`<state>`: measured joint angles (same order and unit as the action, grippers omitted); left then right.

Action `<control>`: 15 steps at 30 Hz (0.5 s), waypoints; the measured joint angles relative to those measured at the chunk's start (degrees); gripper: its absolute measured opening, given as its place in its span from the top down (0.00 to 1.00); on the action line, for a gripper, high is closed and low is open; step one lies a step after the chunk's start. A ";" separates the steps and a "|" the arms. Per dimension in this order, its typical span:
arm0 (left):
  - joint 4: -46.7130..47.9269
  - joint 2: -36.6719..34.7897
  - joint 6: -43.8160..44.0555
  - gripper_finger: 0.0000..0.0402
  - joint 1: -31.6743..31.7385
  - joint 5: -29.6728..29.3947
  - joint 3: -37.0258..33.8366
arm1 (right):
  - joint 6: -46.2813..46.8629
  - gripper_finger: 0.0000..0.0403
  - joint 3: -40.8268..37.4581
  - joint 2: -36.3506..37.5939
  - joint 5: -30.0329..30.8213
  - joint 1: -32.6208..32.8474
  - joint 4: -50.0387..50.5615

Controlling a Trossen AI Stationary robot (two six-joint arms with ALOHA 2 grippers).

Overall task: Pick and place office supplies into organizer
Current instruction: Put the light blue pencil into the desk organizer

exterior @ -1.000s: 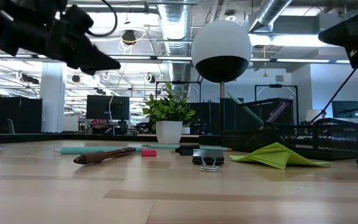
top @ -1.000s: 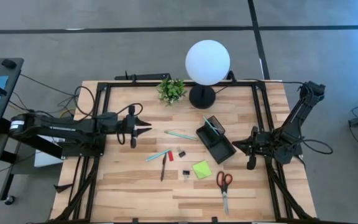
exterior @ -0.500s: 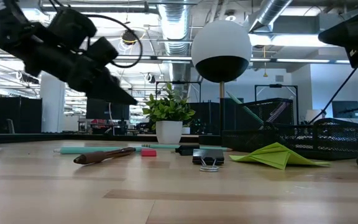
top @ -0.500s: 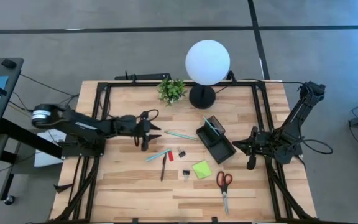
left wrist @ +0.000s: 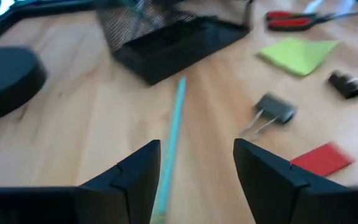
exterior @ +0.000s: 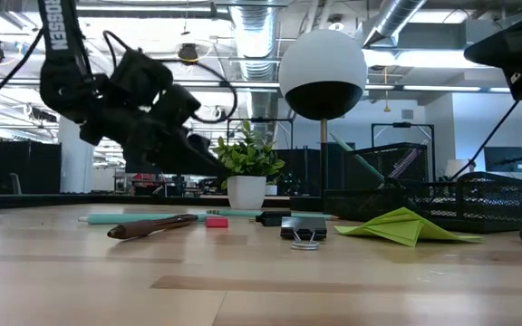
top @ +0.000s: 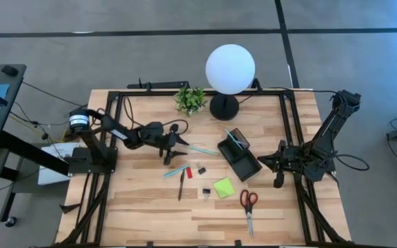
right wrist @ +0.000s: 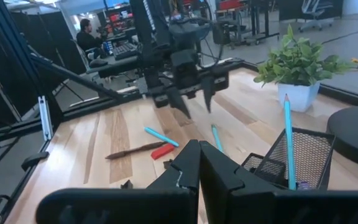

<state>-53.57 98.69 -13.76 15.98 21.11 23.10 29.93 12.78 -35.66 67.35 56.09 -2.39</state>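
My left gripper hangs open above the table, just left of a teal pen. In the left wrist view the left gripper has that pen's near end between its fingers, untouched. The black organizer stands at mid-table with another teal pen upright in its back section. A third teal pen, dark pen, red piece, two black clips, the lime sticky pad and red-handled scissors lie flat on the wood. My right gripper waits shut at the right edge.
The white globe lamp on its black base and a small potted plant stand at the far side, behind the organizer. Bare wood lies along the near edge and the left part of the table.
My left gripper has moved toward the table's right and lower, opening as it nears the teal pen left of the organizer, while the arm behind it has folded in. Nothing on the table has moved.
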 joint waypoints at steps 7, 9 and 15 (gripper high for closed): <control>-0.32 0.01 0.26 0.52 8.58 16.32 0.47 | -0.37 1.00 0.00 0.00 0.04 -0.58 0.00; -0.17 0.80 0.61 0.52 9.26 17.04 0.51 | -0.37 1.00 0.00 0.00 0.04 -1.15 0.00; -3.14 7.71 0.69 0.52 8.42 16.10 1.22 | -0.37 1.00 -0.02 0.00 0.02 -3.41 0.00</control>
<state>-56.71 106.40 -13.07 24.41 37.21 24.32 29.56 12.75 -35.66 67.37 52.68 -2.39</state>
